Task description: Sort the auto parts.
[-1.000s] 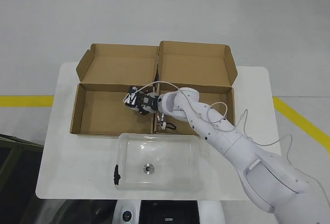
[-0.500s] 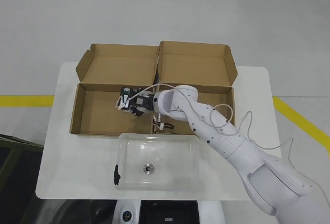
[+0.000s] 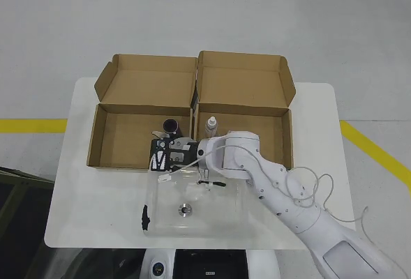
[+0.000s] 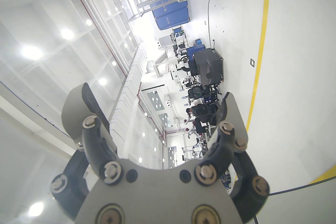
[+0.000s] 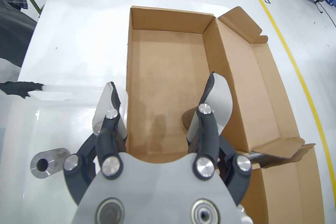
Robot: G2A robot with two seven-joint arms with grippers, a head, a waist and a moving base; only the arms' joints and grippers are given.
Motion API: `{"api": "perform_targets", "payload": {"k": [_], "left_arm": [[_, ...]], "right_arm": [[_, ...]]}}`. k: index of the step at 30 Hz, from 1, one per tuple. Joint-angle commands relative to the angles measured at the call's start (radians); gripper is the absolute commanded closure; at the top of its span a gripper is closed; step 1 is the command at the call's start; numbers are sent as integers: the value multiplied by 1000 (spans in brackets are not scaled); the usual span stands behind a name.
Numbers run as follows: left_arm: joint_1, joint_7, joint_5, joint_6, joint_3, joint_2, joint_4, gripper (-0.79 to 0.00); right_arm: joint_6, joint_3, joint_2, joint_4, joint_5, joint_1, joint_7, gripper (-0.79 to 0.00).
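My right gripper [image 3: 158, 156] [image 5: 162, 82] hangs open and empty over the front wall of the left cardboard box [image 3: 121, 139] [image 5: 162, 57], at the clear bin's [image 3: 240, 202] far edge. A dark round part [image 3: 171, 125] [image 5: 184, 121] lies in the left box by the dividing wall, partly hidden behind a finger in the right wrist view. A small pale part [image 3: 210, 126] stands in the right box [image 3: 261, 136]. A metal bushing [image 3: 185, 208] [image 5: 43, 163] lies on the bin floor. My left gripper [image 4: 157, 99] is open, empty, and aimed at the room.
A ragged black patch is stuck on the bin's left edge. Both box lids stand open at the back. The white table [image 3: 72, 188] has bare room left of the boxes and on the right side.
The right gripper pulled back from inside the left box toward the bin's edge. A dark round part now shows in the box where the gripper was.
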Motion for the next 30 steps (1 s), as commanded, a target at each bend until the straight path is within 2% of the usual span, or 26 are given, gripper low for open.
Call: {"api": "perform_targets", "payload": {"k": [1, 13, 30], "left_arm": [[0, 0, 0, 0, 0, 0, 0, -785], [0, 0, 0, 0, 0, 0, 0, -785], [0, 0, 0, 0, 0, 0, 0, -785]], "right_arm": [[-11, 18, 12, -48, -13, -45, 10, -570], [-95, 111, 74, -216, -107, -264, -9, -563], [-160, 142, 114, -275, -209, -366, -68, -585]]}}
